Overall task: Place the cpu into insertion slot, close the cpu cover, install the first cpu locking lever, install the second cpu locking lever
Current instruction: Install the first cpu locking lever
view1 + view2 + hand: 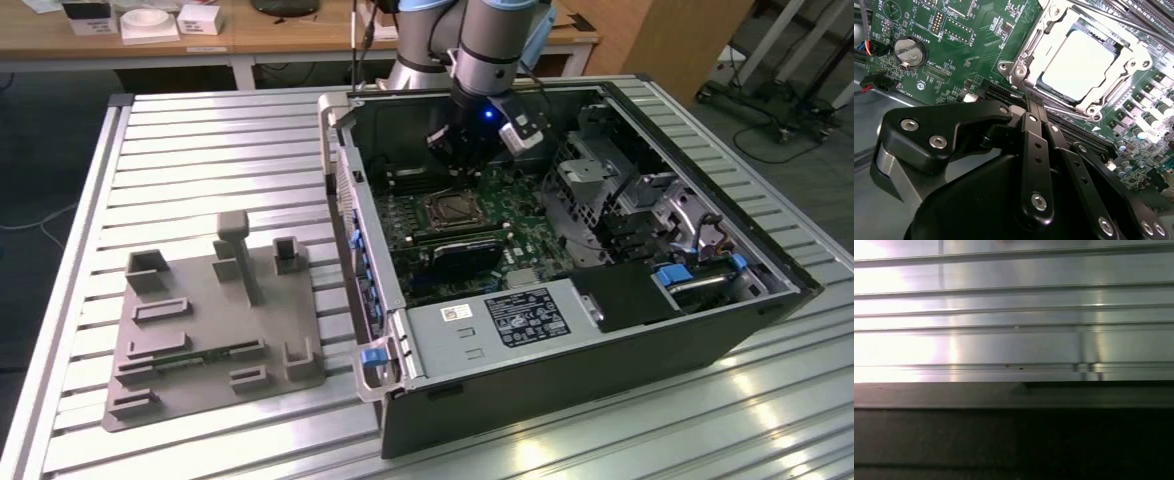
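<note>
I hang over the open black computer case (587, 330), which sits on the ribbed metal surface (214, 150). A grey moulded fixture (214, 320) lies well apart, toward the exterior view's left. My hand (1035, 100) is closed, the two black fingers (1034, 150) drawn together at their tips with nothing visible between them. It sits just above the green motherboard (954, 30), near one edge of the insertion slot (1050, 86), the square socket with the silvery rim.

The cpu (1079, 65), a small flat square chip with a pale silvery top, already lies seated in that slot, so the placing looks done. The cpu cover (1046, 42), a thin silvery metal frame with a cut-out middle, appears to lie down around the chip, so I judge it closed too. Whether either locking lever is hooked down I cannot tell; I count those two steps as open.
</note>
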Available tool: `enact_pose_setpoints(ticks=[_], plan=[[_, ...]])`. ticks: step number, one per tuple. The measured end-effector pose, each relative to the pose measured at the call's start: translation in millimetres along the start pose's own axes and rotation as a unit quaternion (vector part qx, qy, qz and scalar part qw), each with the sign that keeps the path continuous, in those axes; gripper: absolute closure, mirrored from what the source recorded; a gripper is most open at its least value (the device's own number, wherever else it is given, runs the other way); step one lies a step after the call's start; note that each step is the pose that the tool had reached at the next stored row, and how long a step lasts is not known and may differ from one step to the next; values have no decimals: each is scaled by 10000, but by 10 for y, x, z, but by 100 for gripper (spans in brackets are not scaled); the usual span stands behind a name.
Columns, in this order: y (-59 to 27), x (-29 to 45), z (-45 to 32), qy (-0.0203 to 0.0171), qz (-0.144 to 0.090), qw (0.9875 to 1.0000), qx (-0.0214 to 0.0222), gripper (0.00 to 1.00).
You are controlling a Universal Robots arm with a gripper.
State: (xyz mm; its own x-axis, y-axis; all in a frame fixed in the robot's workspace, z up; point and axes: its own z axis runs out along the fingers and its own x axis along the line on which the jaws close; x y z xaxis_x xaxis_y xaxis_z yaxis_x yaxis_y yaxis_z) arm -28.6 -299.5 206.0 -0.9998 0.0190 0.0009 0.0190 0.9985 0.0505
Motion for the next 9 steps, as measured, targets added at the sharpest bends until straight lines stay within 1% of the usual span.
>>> enact_pose_setpoints(ticks=[9], plan=[[1, -5, 50, 1, 0, 10000, 1, 90]])
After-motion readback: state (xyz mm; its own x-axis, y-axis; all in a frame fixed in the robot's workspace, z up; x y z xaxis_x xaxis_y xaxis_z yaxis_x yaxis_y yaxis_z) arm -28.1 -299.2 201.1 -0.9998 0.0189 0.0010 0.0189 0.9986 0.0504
